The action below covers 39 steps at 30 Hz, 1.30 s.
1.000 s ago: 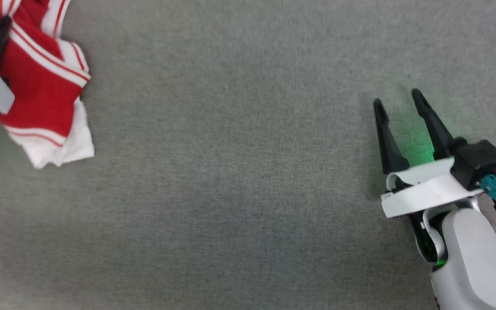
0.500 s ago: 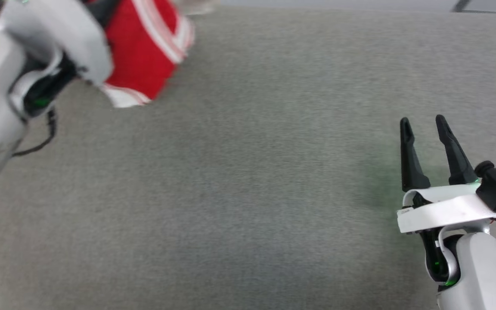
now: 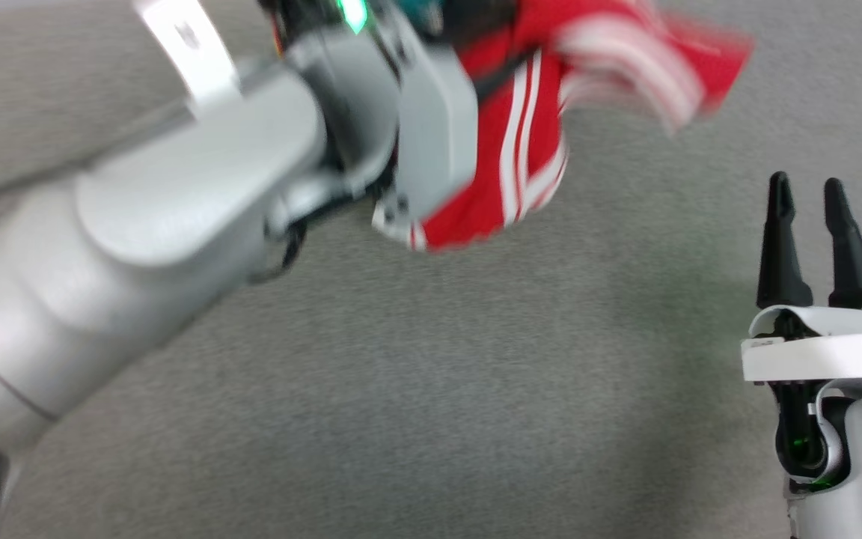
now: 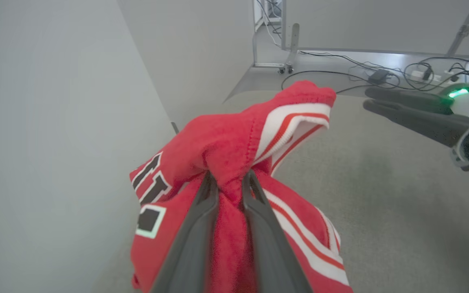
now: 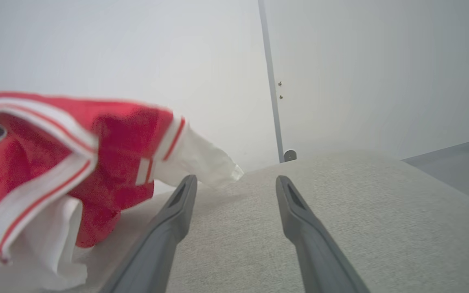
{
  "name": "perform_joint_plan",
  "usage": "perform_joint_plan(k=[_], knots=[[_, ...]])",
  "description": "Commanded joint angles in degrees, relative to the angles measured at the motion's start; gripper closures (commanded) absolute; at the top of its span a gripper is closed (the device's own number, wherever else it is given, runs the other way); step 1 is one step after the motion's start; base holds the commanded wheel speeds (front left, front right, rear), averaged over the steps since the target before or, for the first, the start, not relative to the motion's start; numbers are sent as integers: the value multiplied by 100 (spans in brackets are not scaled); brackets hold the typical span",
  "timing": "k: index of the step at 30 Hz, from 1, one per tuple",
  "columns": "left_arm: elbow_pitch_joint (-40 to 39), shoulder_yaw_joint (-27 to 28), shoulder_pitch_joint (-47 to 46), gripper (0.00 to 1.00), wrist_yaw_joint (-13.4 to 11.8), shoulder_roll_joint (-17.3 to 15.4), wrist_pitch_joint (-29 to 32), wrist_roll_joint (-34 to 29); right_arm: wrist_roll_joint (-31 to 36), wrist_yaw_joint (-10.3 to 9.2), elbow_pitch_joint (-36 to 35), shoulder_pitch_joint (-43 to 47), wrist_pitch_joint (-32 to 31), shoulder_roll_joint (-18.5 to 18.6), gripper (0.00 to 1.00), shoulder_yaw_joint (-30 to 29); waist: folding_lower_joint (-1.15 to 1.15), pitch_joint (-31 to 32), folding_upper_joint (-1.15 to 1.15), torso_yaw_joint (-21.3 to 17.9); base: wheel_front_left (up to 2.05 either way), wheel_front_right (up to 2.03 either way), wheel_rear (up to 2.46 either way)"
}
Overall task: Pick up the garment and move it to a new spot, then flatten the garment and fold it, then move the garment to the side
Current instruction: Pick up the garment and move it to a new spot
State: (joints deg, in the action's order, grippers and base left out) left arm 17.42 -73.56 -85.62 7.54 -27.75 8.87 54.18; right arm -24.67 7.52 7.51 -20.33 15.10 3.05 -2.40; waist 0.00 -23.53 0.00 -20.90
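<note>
The garment (image 3: 528, 150), a red jersey with white sleeves, striped trim and black lettering, hangs bunched in the air above the grey surface. My left gripper (image 4: 230, 183) is shut on a fold of the garment (image 4: 226, 150), its dark fingers pinching red cloth. In the head view the left arm reaches across the top, its fingertips hidden by cloth. My right gripper (image 3: 805, 191) stands open at the lower right with nothing between its fingers. The right wrist view has the garment (image 5: 67, 162) hanging to the left of my open right gripper (image 5: 236, 183).
A grey fabric-covered surface (image 3: 476, 389) spreads under both arms. Beyond its far edge lie cables and a power strip (image 4: 381, 73) on the floor, with metal frame legs (image 4: 287, 36). A pale wall (image 5: 136, 49) stands behind.
My left arm has swung the held garment from the far left up and toward the right, into the top middle of the head view. The right gripper stays open.
</note>
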Motion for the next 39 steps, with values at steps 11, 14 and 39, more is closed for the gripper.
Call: perform_joint_plan(k=[11,14,39], knots=[[-1021,20,1197,100,-11,-748,1578,-337,-284,-6,-146,230,3,-18,0,-153,0,-492,0,-763,0,0,0],[-1194,17,1306,100,-11,-856,1974,-327,-366,-6,-126,243,3,-19,0,-113,0,-560,0,-821,0,0,0],[162,2,1425,0,-27,-301,1384,193,119,-6,-57,175,3,-10,0,-34,0,-304,0,-120,0,0,0]])
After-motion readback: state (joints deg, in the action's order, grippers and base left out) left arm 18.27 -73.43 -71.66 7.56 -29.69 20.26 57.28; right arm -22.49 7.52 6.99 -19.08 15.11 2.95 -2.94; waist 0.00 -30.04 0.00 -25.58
